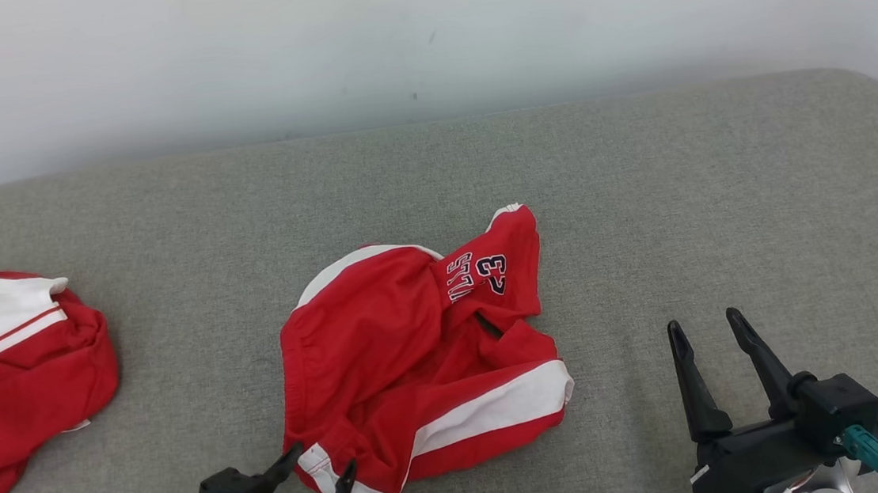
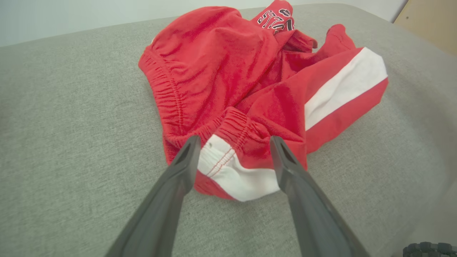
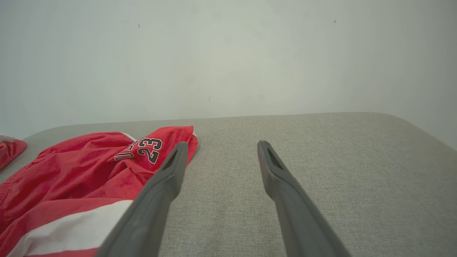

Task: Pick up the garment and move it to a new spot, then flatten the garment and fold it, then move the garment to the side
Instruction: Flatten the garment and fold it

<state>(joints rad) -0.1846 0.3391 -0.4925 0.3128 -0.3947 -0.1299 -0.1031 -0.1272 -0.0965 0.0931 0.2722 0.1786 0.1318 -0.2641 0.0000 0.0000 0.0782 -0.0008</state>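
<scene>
Left gripper (image 1: 324, 456) wide open and holding nothing, I have its fingers either side of the white-banded corner of the crumpled red garment (image 1: 385, 354), which spreads ahead and to its right. Right of the garment, my right gripper (image 1: 704, 320) is open and empty over grey padding (image 1: 719, 174).

Lab-like test space — grey fabric-covered table (image 1: 640, 181) against a plain pale wall (image 1: 420, 34)

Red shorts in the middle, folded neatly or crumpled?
Crumpled. The red shorts lie bunched on the grey cushion, one leg twisted over, waistband puckered.
</scene>
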